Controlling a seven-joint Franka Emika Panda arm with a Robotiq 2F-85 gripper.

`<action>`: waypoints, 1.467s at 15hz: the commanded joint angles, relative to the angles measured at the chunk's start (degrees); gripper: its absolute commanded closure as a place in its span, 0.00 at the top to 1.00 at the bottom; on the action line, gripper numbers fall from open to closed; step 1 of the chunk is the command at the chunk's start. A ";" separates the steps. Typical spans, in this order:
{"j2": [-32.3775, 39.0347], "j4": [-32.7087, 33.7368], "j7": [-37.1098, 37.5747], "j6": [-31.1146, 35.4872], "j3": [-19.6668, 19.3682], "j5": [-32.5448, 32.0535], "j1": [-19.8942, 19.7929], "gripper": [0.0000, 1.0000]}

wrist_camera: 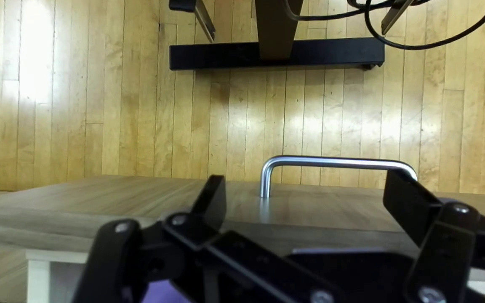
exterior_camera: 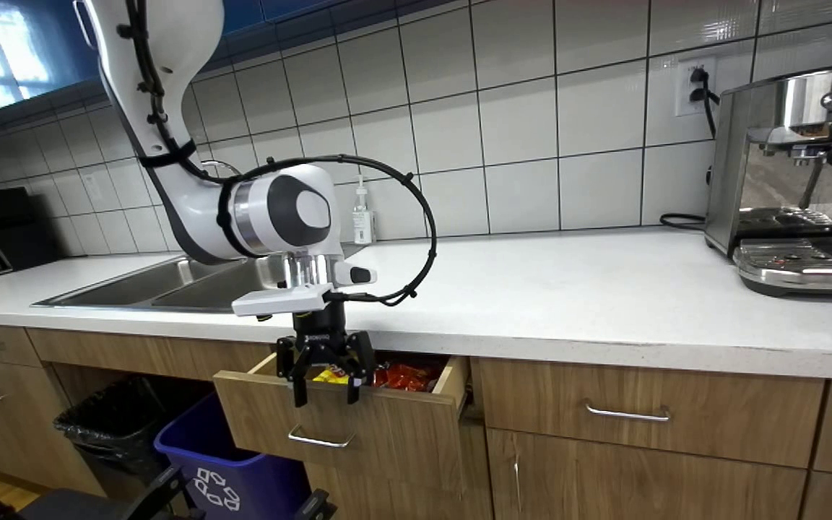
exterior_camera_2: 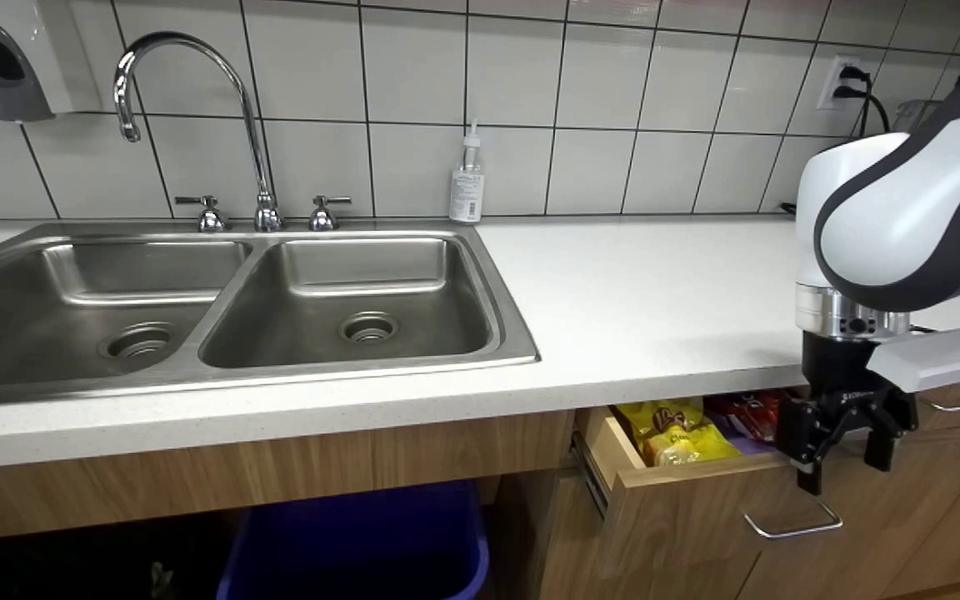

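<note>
My gripper (exterior_camera: 326, 396) is open and empty, pointing down at the pulled-out wooden drawer (exterior_camera: 401, 440). It also shows in an exterior view (exterior_camera_2: 845, 467) and in the wrist view (wrist_camera: 305, 193). Its fingers are at the drawer front's top edge, above the silver bar handle (exterior_camera: 321, 442). In the wrist view the handle (wrist_camera: 339, 162) lies beyond the fingers, and the right fingertip overlaps its right end; I cannot tell whether they touch. Inside the drawer are a yellow snack bag (exterior_camera_2: 684, 442) and red bags (exterior_camera: 410, 376), partly hidden by the gripper and drawer front.
A white counter (exterior_camera: 531, 289) overhangs the drawer, with a steel double sink (exterior_camera_2: 517, 354), a pump bottle (exterior_camera_2: 467, 190) and an espresso machine (exterior_camera: 723, 180). A blue recycling bin (exterior_camera: 257, 484) and a black-lined bin (exterior_camera: 105, 433) stand below. A black stand (wrist_camera: 213, 57) is on the floor.
</note>
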 commanded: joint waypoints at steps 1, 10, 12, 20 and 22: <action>3.50 4.08 1.38 2.02 -0.73 -1.47 -0.10 1.00; 6.13 8.23 2.63 2.00 -1.03 -1.21 0.07 1.00; 6.48 9.08 2.57 1.92 -0.94 -0.95 -0.01 1.00; 7.61 11.76 2.49 1.94 -0.69 -0.31 -0.14 1.00; 7.83 12.30 2.49 1.90 -0.67 -0.16 -0.18 1.00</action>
